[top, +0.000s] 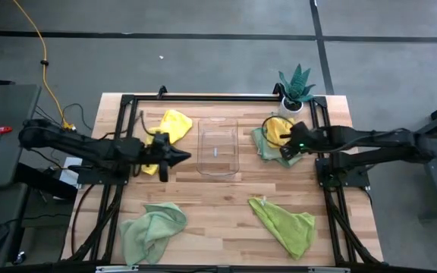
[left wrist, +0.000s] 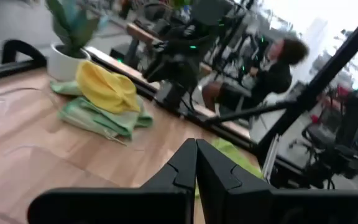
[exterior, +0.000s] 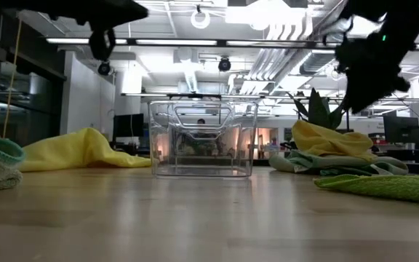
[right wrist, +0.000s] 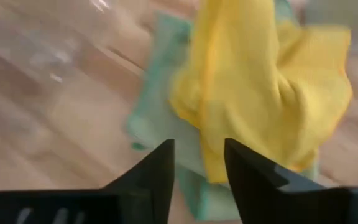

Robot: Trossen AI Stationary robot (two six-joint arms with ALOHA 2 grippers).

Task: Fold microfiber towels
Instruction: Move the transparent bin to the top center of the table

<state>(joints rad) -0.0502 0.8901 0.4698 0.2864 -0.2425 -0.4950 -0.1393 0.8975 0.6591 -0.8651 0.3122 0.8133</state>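
Observation:
A yellow towel (top: pixel 280 129) lies crumpled on a mint green towel (top: pixel 262 144) at the far right, next to the potted plant; the pile also shows in the right wrist view (right wrist: pixel 260 81). My right gripper (right wrist: pixel 199 158) is open above this pile and touches nothing; it also shows in the high view (top: pixel 284 149). My left gripper (top: pixel 182 157) is shut and empty, held above the table just left of the clear bin (top: pixel 218 148). Another yellow towel (top: pixel 171 123) lies crumpled at the far left. A mint green towel (top: pixel 152 230) lies near left, and a lime green towel (top: pixel 285 226) near right.
The clear bin stands upright in the table's middle between the two grippers, as the low view (exterior: pixel 204 138) shows. The potted plant (top: pixel 296 87) stands at the far right corner. A black frame (top: pixel 203 97) runs along the table's far and side edges. A person (left wrist: pixel 272 68) sits beyond the table.

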